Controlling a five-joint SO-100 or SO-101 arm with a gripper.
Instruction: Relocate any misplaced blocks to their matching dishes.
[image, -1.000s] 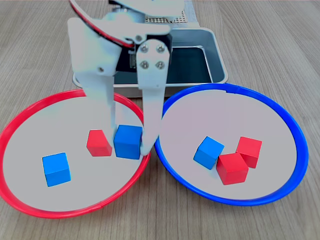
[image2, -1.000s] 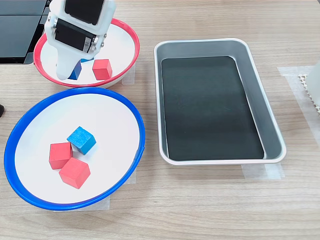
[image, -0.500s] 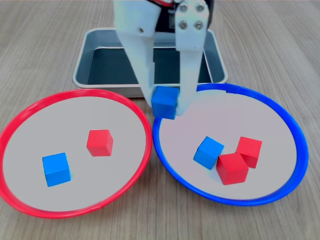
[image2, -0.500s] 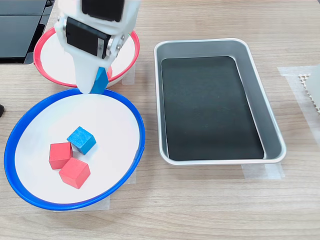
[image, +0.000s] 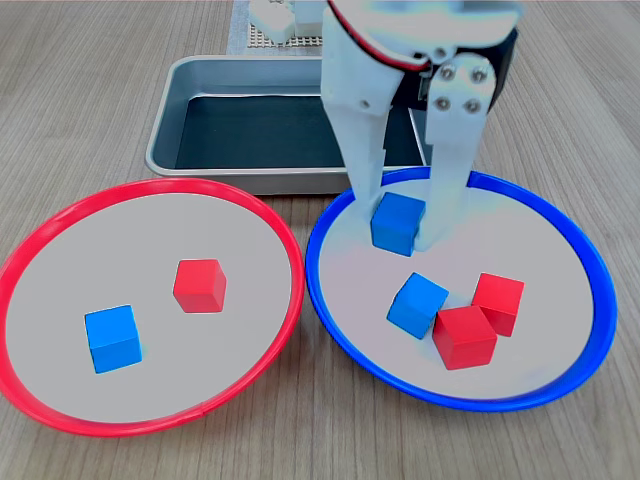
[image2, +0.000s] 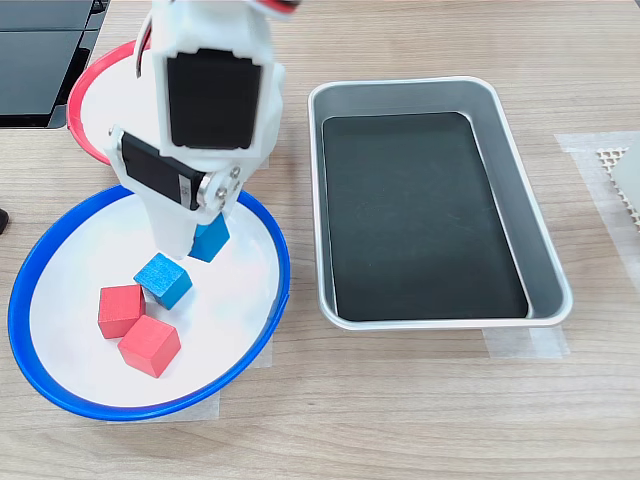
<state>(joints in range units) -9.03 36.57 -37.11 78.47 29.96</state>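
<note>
My gripper (image: 402, 222) (image2: 198, 238) is shut on a blue block (image: 397, 223) (image2: 211, 239), holding it over the far side of the blue-rimmed dish (image: 570, 240) (image2: 60, 380). On that dish's floor lie another blue block (image: 417, 304) (image2: 162, 280) and two red blocks (image: 464, 336) (image: 498, 302) (image2: 121, 310) (image2: 149, 345). The red-rimmed dish (image: 60, 225) (image2: 95, 85) holds one red block (image: 199, 285) and one blue block (image: 111, 338); in the second exterior view the arm hides both of them.
A rectangular grey metal tray (image: 190, 75) (image2: 540, 250) with a dark bottom sits behind the dishes in the first exterior view, on the second exterior view's right. A perforated white base (image: 262, 35) lies beyond the tray.
The gripper has carried the blue block from the red-rimmed dish across both rims and now holds it lower, inside the blue-rimmed dish.
</note>
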